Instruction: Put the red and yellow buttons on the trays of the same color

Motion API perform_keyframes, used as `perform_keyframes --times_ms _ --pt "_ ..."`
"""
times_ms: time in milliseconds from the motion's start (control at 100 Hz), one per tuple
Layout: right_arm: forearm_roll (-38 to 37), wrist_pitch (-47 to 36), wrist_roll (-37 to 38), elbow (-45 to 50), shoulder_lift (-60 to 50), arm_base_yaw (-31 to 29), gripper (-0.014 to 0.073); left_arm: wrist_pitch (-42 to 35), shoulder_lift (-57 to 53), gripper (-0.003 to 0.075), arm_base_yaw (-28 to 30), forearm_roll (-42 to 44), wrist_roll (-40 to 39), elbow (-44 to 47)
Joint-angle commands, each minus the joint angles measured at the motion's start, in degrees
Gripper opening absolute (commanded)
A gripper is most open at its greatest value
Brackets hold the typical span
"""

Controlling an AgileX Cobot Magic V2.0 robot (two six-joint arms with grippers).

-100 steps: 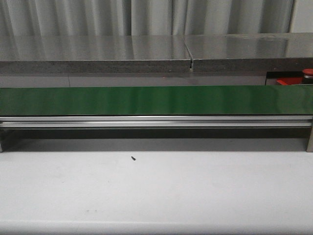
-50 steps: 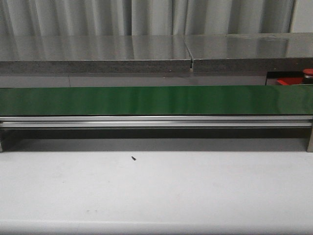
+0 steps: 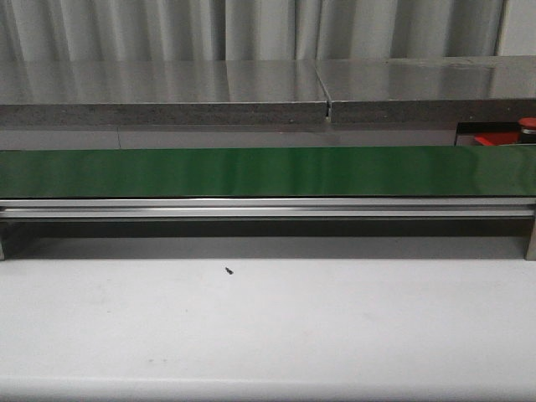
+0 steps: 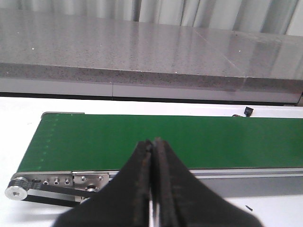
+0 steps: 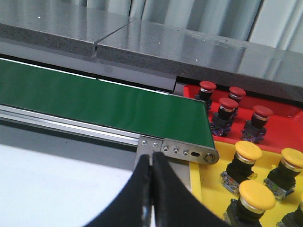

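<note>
In the right wrist view, several red buttons [image 5: 228,103] stand on the red tray [image 5: 284,128] just past the belt's end. Several yellow buttons [image 5: 248,150] stand on the yellow tray [image 5: 208,189] beside it. My right gripper [image 5: 151,156] is shut and empty, over the belt's end bracket, beside the yellow tray. My left gripper [image 4: 153,142] is shut with nothing in it, above the front edge of the belt near its other end. In the front view only a strip of the red tray [image 3: 496,141] and one red cap [image 3: 528,124] show at the far right; neither gripper shows there.
The long green belt [image 3: 251,172] runs across the table on a metal frame [image 3: 268,208] and carries nothing. A grey stone ledge [image 3: 167,92] runs behind it. White tabletop [image 3: 268,327] with one small dark speck [image 3: 228,270] lies in front.
The red cap at the far right edge of the front view shows slightly less than a second ago. Nothing else differs.
</note>
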Motion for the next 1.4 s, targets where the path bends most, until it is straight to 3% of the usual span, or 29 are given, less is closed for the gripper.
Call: perform_keyframes --times_ms 0,100,210,290,460,550,850,1020,1390 --pt "-0.6 -5.0 0.1 0.0 -0.4 0.0 -0.0090 -3.7 0.3 -0.0019 -0.5 -0.9 0.1 -1.6" --pt "-0.6 -5.0 0.1 0.0 -0.4 0.0 -0.0090 -3.8 0.3 -0.0019 -0.5 -0.9 0.1 -1.6" --pt "-0.6 -5.0 0.1 0.0 -0.4 0.0 -0.0090 -10.7 0.3 -0.0019 -0.5 -0.6 0.1 -0.7" --pt "-0.6 -5.0 0.1 0.0 -0.4 0.0 -0.0090 -13.5 0.0 -0.0019 -0.5 7.2 -1.0 0.9" --pt "-0.6 -5.0 0.1 0.0 -0.4 0.0 -0.0090 -16.8 -2.5 -0.0019 -0.5 31.8 -24.1 6.1" --pt "-0.6 -5.0 0.1 0.0 -0.4 0.0 -0.0090 -17.1 -5.1 -0.0019 -0.5 38.7 -30.2 9.0" --pt "-0.6 -5.0 0.1 0.0 -0.4 0.0 -0.0090 -16.3 -17.4 -0.0019 4.0 39.1 -30.5 17.5" --pt "-0.6 -5.0 0.1 0.0 -0.4 0.0 -0.0090 -13.0 -24.9 -0.0019 5.1 43.5 -34.7 19.5" --pt "-0.6 -5.0 0.1 0.0 -0.4 0.0 -0.0090 -12.7 -25.2 -0.0019 5.1 45.4 -35.9 19.5"
